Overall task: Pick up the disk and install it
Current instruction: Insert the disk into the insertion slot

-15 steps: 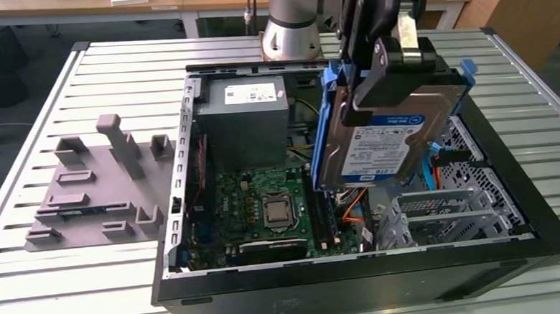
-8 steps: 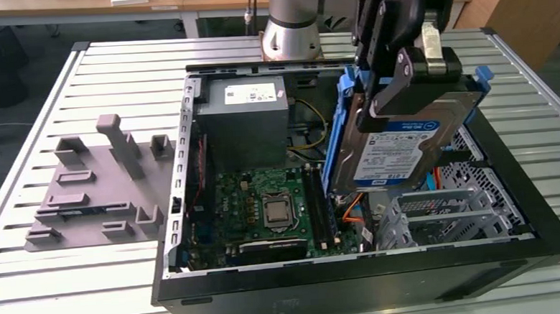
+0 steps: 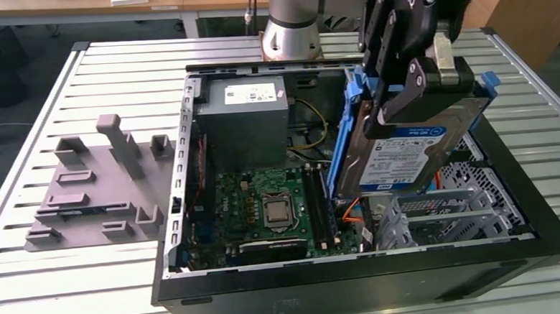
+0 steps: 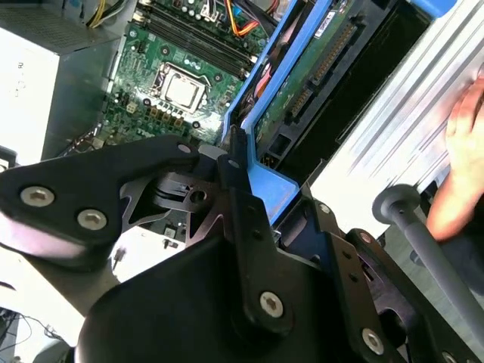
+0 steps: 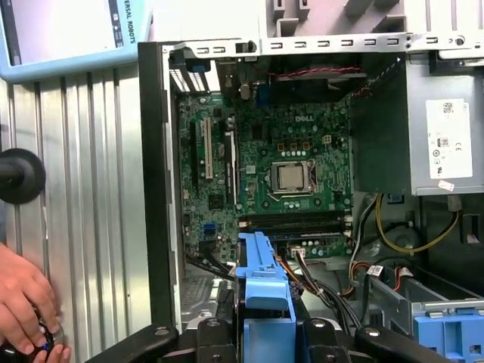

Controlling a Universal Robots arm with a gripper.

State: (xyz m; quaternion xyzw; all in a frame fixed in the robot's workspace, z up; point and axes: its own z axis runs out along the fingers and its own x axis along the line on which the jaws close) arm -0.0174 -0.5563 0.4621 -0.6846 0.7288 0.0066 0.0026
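The disk (image 3: 409,157) is a silver drive with a blue-and-white label in a blue carrier frame. It hangs tilted, edge down, over the right part of the open computer case (image 3: 362,257), above the metal drive cage (image 3: 446,216). My gripper (image 3: 417,103) is shut on its upper end, with black fingers clamped on both faces. In the second wrist view the disk's green circuit side (image 4: 302,83) and blue frame run away from the gripper (image 4: 249,178). In the first wrist view the blue frame (image 5: 265,283) sticks out between the fingers over the motherboard (image 5: 280,174).
The case holds a grey power supply (image 3: 244,123), the motherboard (image 3: 273,208) and orange and yellow cables. A grey fixture block (image 3: 100,188) lies on the slatted table at the exterior view's left. A person's hand (image 5: 26,295) rests on the table beside the case.
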